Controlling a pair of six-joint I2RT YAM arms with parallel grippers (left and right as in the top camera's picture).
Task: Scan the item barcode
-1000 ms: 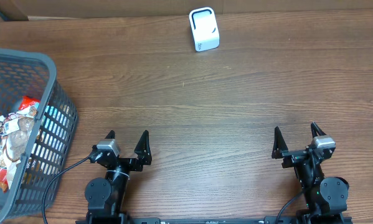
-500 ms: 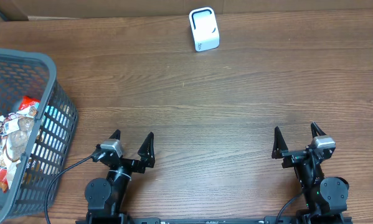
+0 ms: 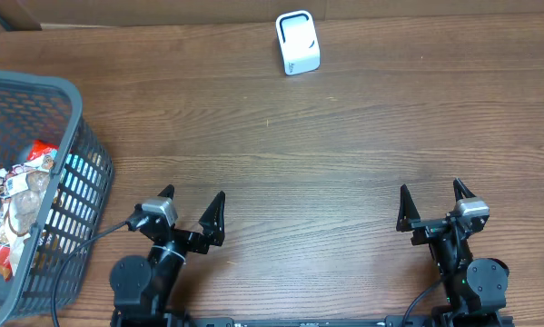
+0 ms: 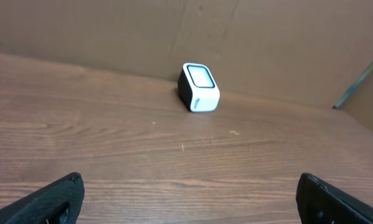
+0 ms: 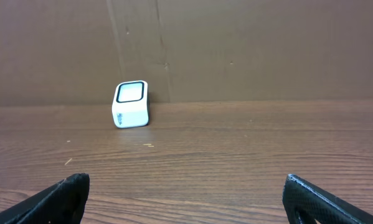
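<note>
Both arms sit low at the near edge of the worktop (image 3: 344, 136). My left end effector (image 3: 192, 195) is spread wide, nothing between the fingers. My right end effector (image 3: 430, 189) is the same, wide and empty. The scanner (image 3: 298, 43) stands at the far edge, well apart from both. The snack packet (image 3: 22, 195) lies in the basket (image 3: 35, 86) off to my left. By my reckoning nothing is done: picking, carrying and showing the barcode are all left.
</note>
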